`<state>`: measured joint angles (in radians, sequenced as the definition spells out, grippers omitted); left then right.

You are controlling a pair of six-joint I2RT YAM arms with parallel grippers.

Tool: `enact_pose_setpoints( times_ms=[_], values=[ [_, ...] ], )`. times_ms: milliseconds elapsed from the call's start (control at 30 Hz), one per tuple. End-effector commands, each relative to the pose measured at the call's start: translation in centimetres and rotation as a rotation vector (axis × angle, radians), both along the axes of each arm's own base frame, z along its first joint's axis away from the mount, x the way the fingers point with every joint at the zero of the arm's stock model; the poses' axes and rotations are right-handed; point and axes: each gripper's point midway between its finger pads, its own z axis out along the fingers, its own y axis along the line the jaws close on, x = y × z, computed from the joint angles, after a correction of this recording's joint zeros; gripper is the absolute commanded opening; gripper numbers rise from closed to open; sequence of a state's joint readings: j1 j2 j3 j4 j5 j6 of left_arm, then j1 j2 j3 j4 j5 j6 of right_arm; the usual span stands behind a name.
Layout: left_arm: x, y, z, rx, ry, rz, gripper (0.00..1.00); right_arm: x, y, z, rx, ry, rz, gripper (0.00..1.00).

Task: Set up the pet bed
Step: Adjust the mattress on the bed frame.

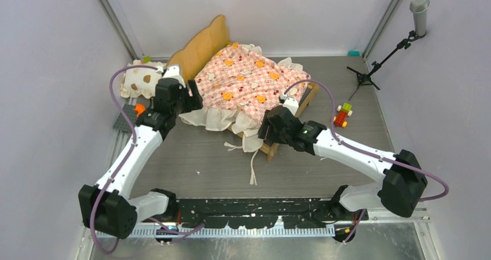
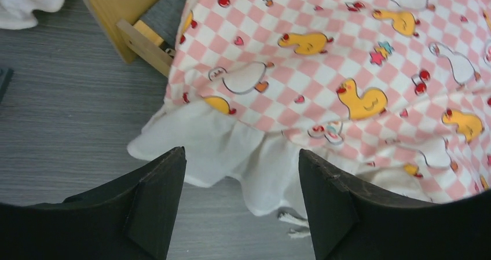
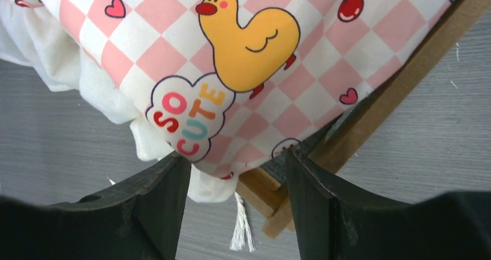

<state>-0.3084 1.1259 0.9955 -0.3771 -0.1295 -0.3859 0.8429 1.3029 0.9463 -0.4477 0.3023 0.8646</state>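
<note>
The pet bed [image 1: 249, 80] has a frame [image 1: 204, 47] of pale, smooth, matt wood. Its mattress [image 2: 347, 57] is soft printed cloth, edged with a thin, crumpled cream ruffle [image 2: 197, 150]. The worktop [image 1: 191, 156] is grey, wood-grained and matt. The left hand [image 2: 240, 158] and right hand [image 3: 236, 158] are dull black plastic, faintly scuffed.

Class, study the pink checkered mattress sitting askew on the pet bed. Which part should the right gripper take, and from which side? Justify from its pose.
Take the mattress by its SO CUTE corner, approaching from the foot end, where the right gripper faces it. That corner overhangs the wooden rail, so a finger can probably pass under and over.
</note>
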Motion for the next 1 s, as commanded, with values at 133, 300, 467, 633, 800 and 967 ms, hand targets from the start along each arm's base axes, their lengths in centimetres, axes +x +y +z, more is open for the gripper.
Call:
enact_pose_setpoints(
  times_ms=[133,300,467,633,800,967],
  values=[
    [6.2,-0.5,0.5,-0.091,-0.006,0.033,0.73,3.2,0.6,1.7,0.004,-0.091,-0.145,0.66],
    [8.5,-1.0,-2.1,-0.096,0.017,0.049,0.74,3.8,0.1,0.5,-0.047,-0.089,-0.181,0.66],
    [9.6,-0.5,-4.1,-0.051,0.051,0.07,0.74,3.8,-0.4,-0.1,-0.078,-0.1,-0.205,0.51],
    [10.6,-0.2,-5.6,-0.022,0.065,0.088,0.52,3.0,-1.1,0.5,-0.095,-0.099,-0.183,0.13],
    [11.4,0.7,-5.6,0.042,0.062,0.113,0.02,1.7,-2.0,0.5,-0.17,-0.046,-0.139,0.01],
    [11.7,1.7,-5.5,0.087,0.051,0.154,0.0,0.3,-3.7,0.8,-0.23,-0.022,-0.119,0.01]
  ],
)
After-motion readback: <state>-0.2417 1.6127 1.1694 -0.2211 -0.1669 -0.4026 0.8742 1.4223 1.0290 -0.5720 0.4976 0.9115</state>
